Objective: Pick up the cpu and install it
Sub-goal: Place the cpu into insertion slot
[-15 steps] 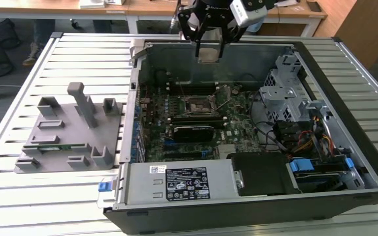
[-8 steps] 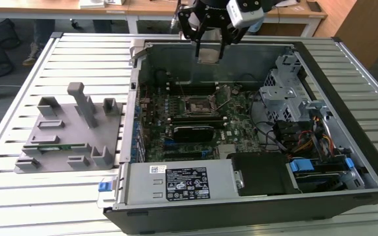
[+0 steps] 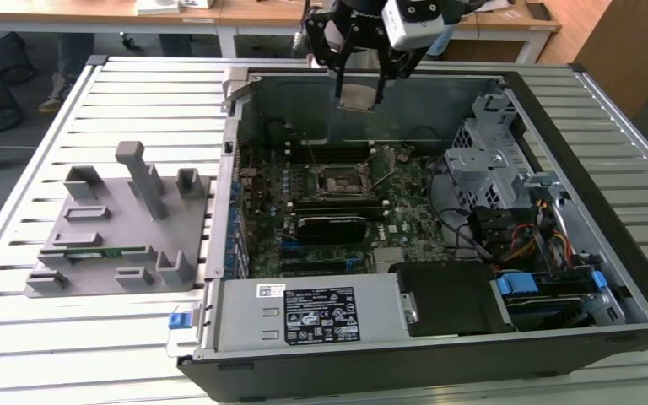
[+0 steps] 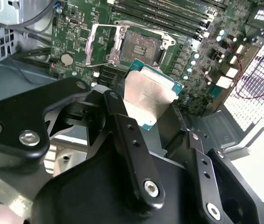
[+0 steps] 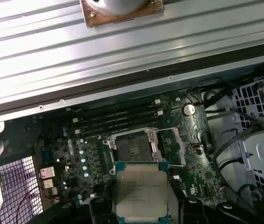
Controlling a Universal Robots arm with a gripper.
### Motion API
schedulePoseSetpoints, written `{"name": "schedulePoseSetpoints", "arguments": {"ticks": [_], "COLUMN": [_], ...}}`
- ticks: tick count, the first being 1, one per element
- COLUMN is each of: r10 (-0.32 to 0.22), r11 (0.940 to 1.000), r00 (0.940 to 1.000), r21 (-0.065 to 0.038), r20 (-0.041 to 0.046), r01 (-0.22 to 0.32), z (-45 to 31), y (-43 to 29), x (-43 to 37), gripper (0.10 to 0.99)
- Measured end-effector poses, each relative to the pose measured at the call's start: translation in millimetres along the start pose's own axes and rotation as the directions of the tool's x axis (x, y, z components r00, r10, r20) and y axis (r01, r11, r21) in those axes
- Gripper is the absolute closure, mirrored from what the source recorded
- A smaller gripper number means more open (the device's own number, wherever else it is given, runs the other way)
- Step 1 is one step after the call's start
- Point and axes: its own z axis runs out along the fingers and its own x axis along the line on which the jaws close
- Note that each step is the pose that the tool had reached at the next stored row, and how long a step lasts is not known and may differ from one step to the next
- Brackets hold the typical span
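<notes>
Exterior view, tool [image 3: 359,91] vertical, clamping cpu [image 3: 357,99] above case [image 3: 437,369]

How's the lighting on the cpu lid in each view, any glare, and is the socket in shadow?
Second wrist view: the cpu lid glares pale, nearly washed out. First wrist view: lid evenly lit, the open socket free of heavy shadow. Exterior view: the computer case interior is dimmer than the bright slatted table, yet the cpu held in the gripper stands out.
</notes>
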Motion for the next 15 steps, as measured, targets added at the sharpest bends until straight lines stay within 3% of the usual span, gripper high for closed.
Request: {"name": "schedulePoseSetpoints", "arguments": {"ticks": [15], "r10": [0.133], "r11": [0.9911], "r00": [0.9910], "r21": [0.003], "r20": [0.0098], "r01": [-0.133], "z": [1.3], "y": [0.2], "x": [0.1], "gripper": [0.561]}}
